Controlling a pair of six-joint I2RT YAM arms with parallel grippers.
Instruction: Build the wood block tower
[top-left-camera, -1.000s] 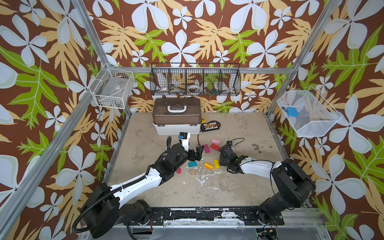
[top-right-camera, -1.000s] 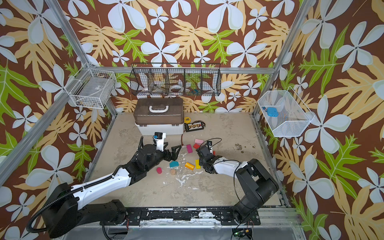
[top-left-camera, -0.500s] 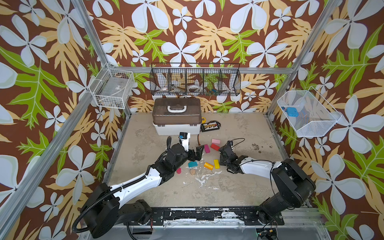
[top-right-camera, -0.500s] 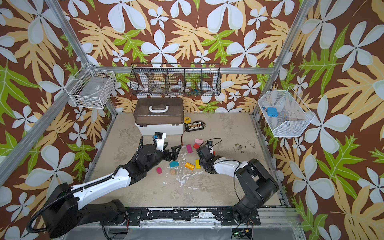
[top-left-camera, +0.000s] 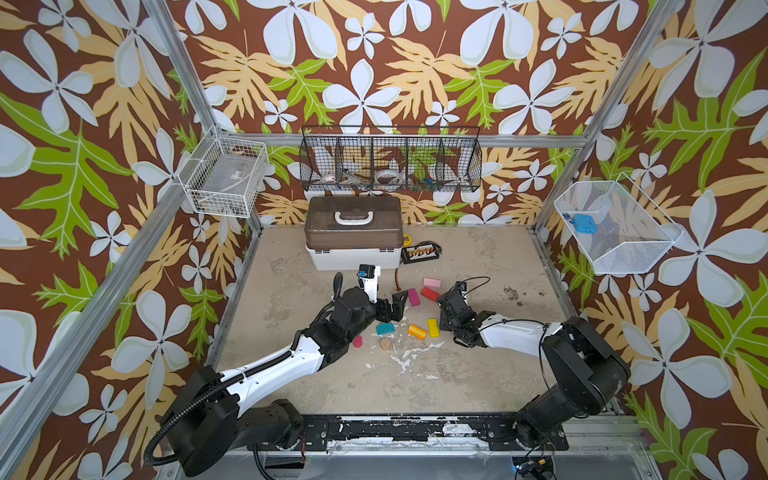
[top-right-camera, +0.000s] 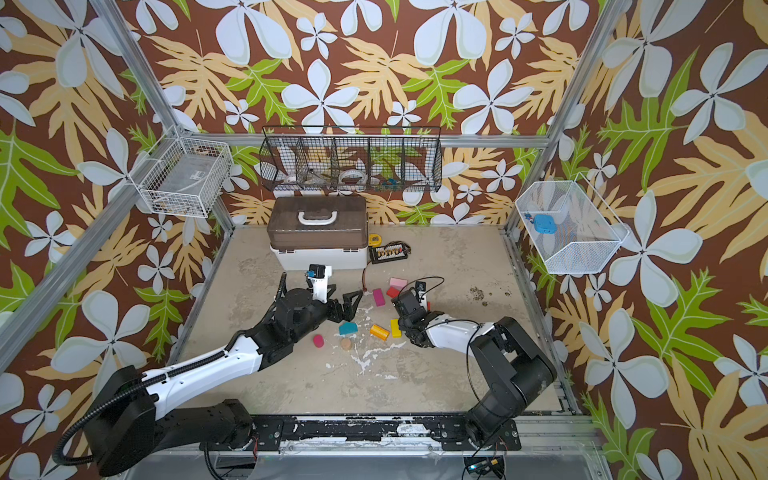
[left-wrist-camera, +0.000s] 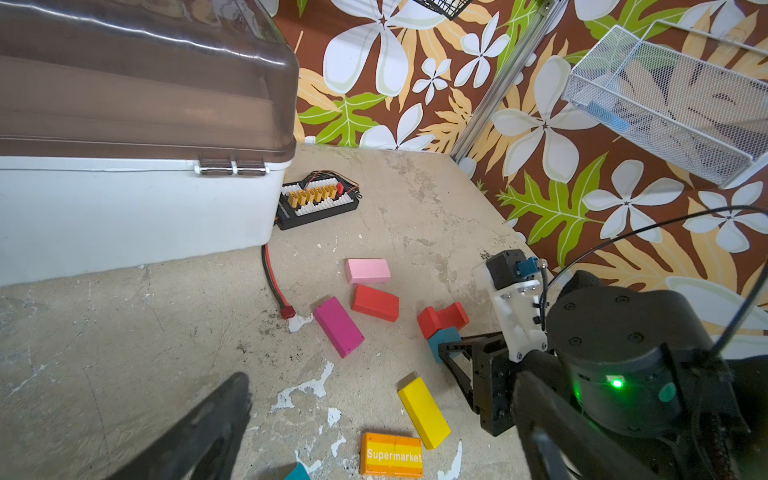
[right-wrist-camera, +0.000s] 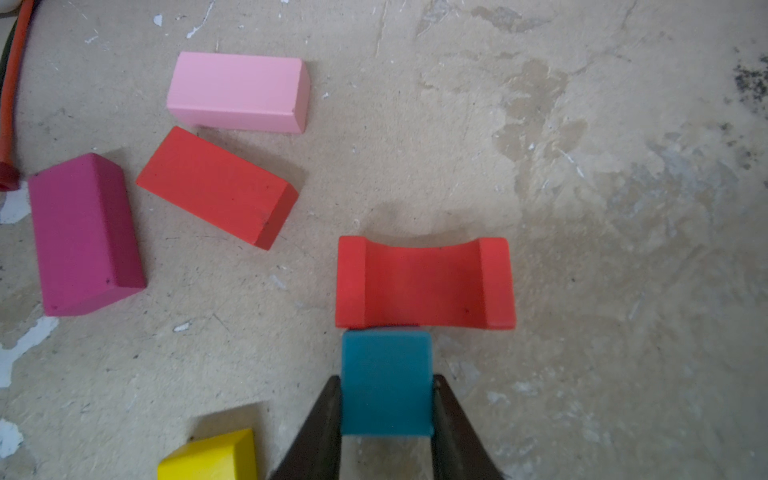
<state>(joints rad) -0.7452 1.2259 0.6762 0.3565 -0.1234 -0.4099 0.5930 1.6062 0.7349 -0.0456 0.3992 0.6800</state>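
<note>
Our right gripper (right-wrist-camera: 386, 380) has just clamped onto the blue cube (right-wrist-camera: 386, 361) against the red arch (right-wrist-camera: 424, 282), so we can begin stacking, while our left gripper (top-left-camera: 395, 309) hangs apart, empty.

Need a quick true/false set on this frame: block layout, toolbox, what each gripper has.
1. The right gripper has its jaws closed on the blue cube. True.
2. Several blocks are already stacked into a tower. False: the blocks lie scattered on the table, and no stack shows.
3. The pink bar lies next to the red bar. True.
4. The toolbox has its lid open. False: the lid is shut.
5. The left gripper holds the yellow bar. False: that bar lies on the table, and the left jaws are open and empty.
</note>
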